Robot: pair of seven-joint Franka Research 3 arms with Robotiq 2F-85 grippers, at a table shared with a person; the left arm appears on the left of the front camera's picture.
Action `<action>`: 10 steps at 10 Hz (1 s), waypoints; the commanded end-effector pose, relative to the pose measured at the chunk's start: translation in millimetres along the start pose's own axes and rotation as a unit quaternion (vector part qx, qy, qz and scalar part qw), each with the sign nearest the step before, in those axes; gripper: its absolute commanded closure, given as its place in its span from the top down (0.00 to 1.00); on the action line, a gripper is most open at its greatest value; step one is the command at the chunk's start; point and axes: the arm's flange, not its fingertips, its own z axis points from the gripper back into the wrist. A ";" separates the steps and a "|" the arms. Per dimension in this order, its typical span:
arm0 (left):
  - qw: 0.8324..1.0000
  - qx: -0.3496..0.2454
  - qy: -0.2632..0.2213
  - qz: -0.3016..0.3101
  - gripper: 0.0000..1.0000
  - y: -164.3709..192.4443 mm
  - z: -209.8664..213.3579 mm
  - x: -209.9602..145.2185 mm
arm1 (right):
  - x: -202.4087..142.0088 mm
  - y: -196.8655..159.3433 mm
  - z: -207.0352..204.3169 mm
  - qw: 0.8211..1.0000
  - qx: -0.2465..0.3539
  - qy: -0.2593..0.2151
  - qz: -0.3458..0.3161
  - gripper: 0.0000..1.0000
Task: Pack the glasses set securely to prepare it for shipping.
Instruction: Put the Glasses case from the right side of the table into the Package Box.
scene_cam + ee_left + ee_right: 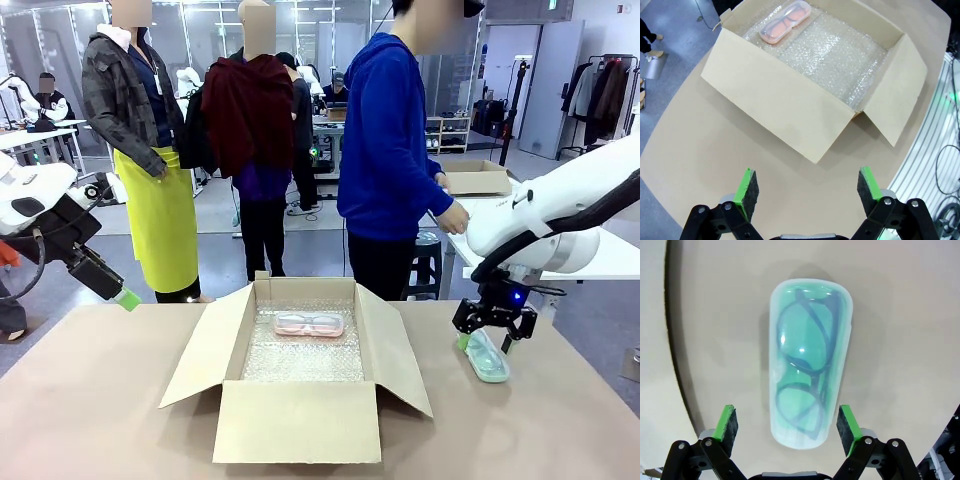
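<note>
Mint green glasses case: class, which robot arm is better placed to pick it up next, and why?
Right. The right gripper hangs open directly above the mint green case on the table, straddling one end; the left gripper is away beyond the cardboard box.

My work surface is a matte beige table point(90, 400) with a rounded edge. Two items rest directly on it: an open brown cardboard box point(300, 425), flaps spread, and a translucent mint green oblong glasses case point(490, 360), flat, right of the box and clear of it.
</note>
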 end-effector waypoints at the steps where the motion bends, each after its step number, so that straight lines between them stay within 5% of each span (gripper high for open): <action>1: 1.000 -0.011 -0.009 -0.007 1.00 1.9 2.2 -1.5 | 2.6 2.9 -9.0 0.999 -0.034 -0.005 -0.014 1.00; 6: 1.000 -0.011 -0.009 -0.007 1.00 1.9 2.2 -1.5 | 23.5 4.8 -35.6 0.998 -0.050 -0.008 -0.026 1.00; 9: 1.000 -0.011 -0.009 -0.007 1.00 1.9 2.2 -1.5 | 21.9 9.5 -36.5 0.998 -0.058 -0.012 -0.022 0.63; 10: 1.000 -0.011 -0.009 -0.007 1.00 1.9 2.2 -1.5 | 21.5 11.0 -37.1 0.998 -0.060 -0.008 -0.022 0.60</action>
